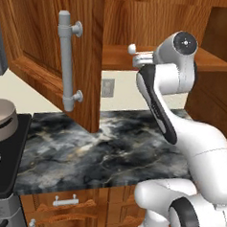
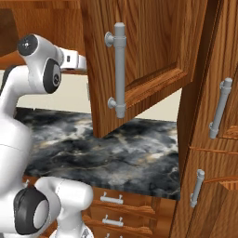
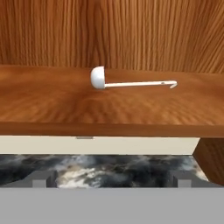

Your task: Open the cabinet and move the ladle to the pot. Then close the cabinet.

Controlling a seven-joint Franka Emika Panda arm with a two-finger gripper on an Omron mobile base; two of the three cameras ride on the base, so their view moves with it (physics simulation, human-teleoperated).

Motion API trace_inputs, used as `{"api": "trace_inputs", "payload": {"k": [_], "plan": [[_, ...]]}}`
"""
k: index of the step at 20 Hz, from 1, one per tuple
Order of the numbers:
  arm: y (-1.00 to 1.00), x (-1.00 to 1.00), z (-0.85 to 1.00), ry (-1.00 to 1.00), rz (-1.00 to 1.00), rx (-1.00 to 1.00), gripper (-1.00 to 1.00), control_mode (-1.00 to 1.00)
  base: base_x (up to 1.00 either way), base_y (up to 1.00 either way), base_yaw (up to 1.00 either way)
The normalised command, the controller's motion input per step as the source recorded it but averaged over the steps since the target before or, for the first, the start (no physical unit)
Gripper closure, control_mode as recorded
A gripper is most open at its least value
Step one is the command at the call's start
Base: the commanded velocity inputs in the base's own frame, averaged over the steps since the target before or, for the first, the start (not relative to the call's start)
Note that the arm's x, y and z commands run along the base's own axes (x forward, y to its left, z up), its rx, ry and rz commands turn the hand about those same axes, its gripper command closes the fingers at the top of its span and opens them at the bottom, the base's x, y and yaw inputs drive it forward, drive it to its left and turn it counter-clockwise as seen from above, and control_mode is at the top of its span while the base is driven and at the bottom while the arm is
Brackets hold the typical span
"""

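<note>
In the left base view the cabinet [image 1: 52, 58] stands open, its door swung out toward the camera with the long grey bar handle [image 1: 67, 62] facing us. The arm reaches up to the shelf [image 1: 215, 62] inside, and the hand [image 1: 137, 53] sits at the shelf's front edge, mostly masked by the wrist. Below lies the dark marbled desk [image 1: 98, 148]; at the far left a round grey pot [image 1: 0, 119] rests on the black stove [image 1: 1, 165], well apart from the cabinet.

In the right base view the open door [image 2: 139, 60] hangs over the desk [image 2: 121, 148] and blocks most of the cabinet interior. The hand [image 2: 76, 60] points in behind it toward the shelf.

In the hand view the ladle [image 3: 131, 82] lies on its side on the shelf [image 3: 52, 109], pale bowl at picture left, thin handle running to the right and ending in a small hook, just before the back wall. The finger tips [image 3: 40, 180] stand at their widest, holding nothing, short of the shelf's front edge.

The step in hand appears to be the reach for the ladle. It would go best by advancing level above the shelf edge, centring the fingers across the thin handle near the bowl, and lowering until both tips straddle it before closing, since such a slim rod could roll away.
</note>
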Motion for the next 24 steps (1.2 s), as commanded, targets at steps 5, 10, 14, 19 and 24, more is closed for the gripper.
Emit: {"api": "trace_inputs", "payload": {"k": [5,10,14,19,24], "plan": [[0.00,0.44,0.02,0.00,0.00,0.00,-1.00,-1.00,0.00,0.00,0.00],[0.00,0.41,0.00,-0.03,0.00,-0.01,-1.00,-1.00,0.00,0.00,0.00],[0.02,0.39,0.00,-0.02,0.00,0.00,-1.00,-1.00,0.00,0.00,0.00],[0.10,0.41,0.00,0.00,0.00,-0.01,-1.00,-1.00,0.00,0.00,0.00],[0.05,0.38,0.00,0.00,0.00,0.00,-1.00,-1.00,0.00,0.00,0.00]]}}
